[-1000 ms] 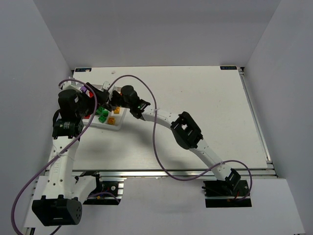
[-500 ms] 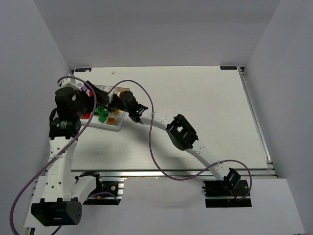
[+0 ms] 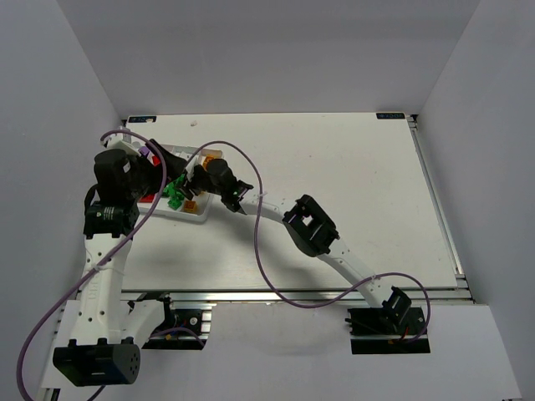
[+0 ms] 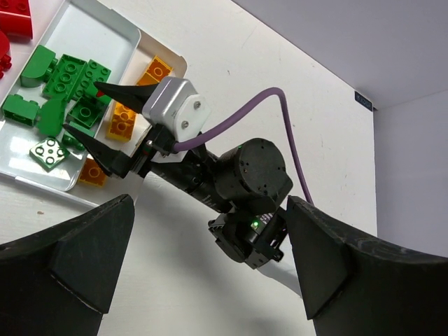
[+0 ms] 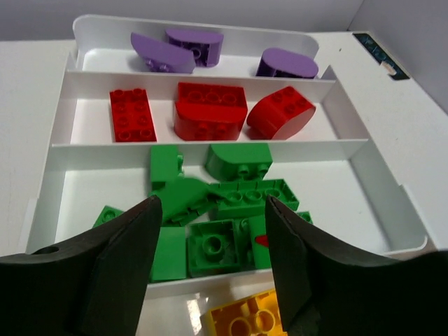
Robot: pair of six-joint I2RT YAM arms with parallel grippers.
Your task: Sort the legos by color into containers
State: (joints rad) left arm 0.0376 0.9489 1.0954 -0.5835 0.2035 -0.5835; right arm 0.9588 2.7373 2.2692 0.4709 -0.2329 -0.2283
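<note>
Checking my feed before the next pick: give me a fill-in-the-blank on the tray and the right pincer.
In the right wrist view, the tray's farthest compartment holds ____ bricks. The compartment next to it shows ____ red bricks. The right pincer hangs over the green bricks with its jaws ____.
Missing words: purple; three; open.

Plain white tray point(image 5: 210, 73); solid-colour purple legos point(image 5: 185, 45), red legos point(image 5: 210, 110), green legos point(image 5: 234, 199), orange-yellow legos point(image 5: 241, 322). Tiny red fleck point(image 5: 262, 240) among the green ones, maybe another brick, too small to tell. The worktop point(image 3: 334, 167) white, cable point(image 4: 245, 115) purple, right claw point(image 4: 79, 106) black.
</note>
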